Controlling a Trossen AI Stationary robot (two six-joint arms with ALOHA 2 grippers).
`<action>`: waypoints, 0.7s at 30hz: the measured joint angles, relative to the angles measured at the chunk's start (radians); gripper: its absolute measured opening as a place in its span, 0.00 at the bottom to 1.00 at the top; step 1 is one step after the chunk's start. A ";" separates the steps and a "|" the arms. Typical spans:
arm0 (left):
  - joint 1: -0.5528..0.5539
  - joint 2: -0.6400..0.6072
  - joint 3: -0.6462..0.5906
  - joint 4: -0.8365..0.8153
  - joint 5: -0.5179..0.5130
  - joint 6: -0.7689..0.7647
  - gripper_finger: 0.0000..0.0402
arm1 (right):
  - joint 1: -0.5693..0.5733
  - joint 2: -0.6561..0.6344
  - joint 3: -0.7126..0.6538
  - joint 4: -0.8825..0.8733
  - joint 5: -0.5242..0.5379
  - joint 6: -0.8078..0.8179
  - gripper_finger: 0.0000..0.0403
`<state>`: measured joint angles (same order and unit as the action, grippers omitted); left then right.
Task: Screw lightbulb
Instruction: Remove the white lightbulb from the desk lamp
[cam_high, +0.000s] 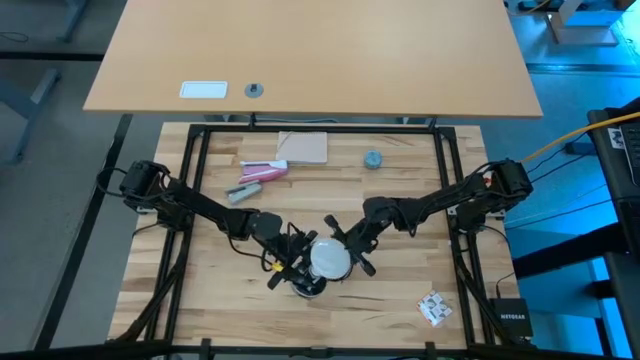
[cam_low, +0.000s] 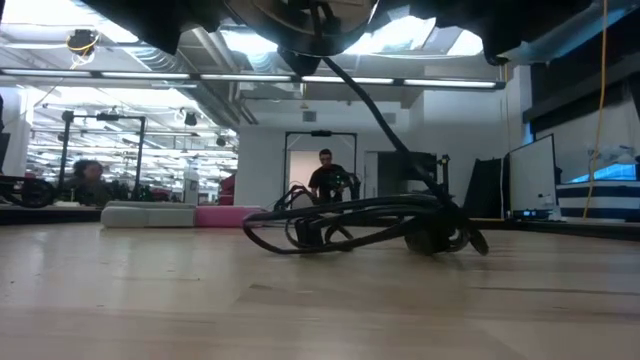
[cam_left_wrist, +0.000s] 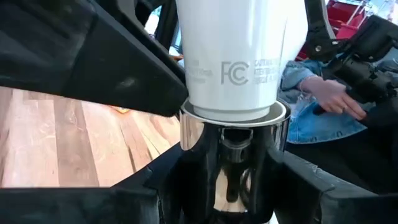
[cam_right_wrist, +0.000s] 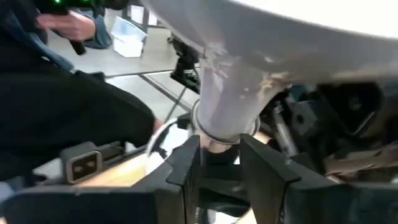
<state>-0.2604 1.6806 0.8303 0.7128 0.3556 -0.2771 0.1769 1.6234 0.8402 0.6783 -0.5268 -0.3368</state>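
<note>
The white lightbulb (cam_high: 330, 258) stands upright with its narrow end in a silvery socket (cam_left_wrist: 205, 143), both lifted above the table near its front middle. My left gripper (cam_high: 300, 278) comes from the left and is shut on the socket. My right gripper (cam_high: 345, 250) comes from the right and is shut on the bulb's narrow end, beneath the globe (cam_right_wrist: 280, 18). The socket's black cord (cam_low: 370, 225) hangs down, its coils resting on the table. My left gripper pinches the socket's silvery wall (cam_left_wrist: 193, 155) between its two fingers (cam_left_wrist: 155, 193), roughly level, from the table's left. The socket stays upright and clear of the table, its cord hanging below. My right gripper pinches the bulb's tapering neck (cam_right_wrist: 227, 118), just above the socket's rim (cam_left_wrist: 233, 115), between its two fingers (cam_right_wrist: 183, 165). The fingers come level from the table's right. One finger (cam_left_wrist: 124, 81) lies against the neck's side. The bulb stands upright in the socket.
A pink stapler (cam_high: 262, 172), a tan pad (cam_high: 303, 147) and a small blue-grey cap (cam_high: 372, 159) lie toward the far side. A small packet (cam_high: 434, 308) lies at the near right. A person's hand (cam_left_wrist: 326, 93) shows beyond the table.
</note>
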 joint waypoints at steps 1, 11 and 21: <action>0.000 0.000 0.000 -0.001 0.001 0.001 0.45 | 0.000 0.000 0.000 -0.002 -0.012 0.021 0.27; 0.000 0.002 0.000 -0.016 0.005 0.000 0.45 | 0.046 0.002 0.002 -0.073 -0.029 0.150 0.35; -0.002 0.002 -0.002 -0.096 0.008 -0.011 0.45 | 0.114 0.029 0.001 -0.085 0.168 0.176 0.63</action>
<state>-0.2619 1.6829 0.8284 0.6171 0.3639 -0.2886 0.2905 1.6527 0.8414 0.5938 -0.3584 -0.1608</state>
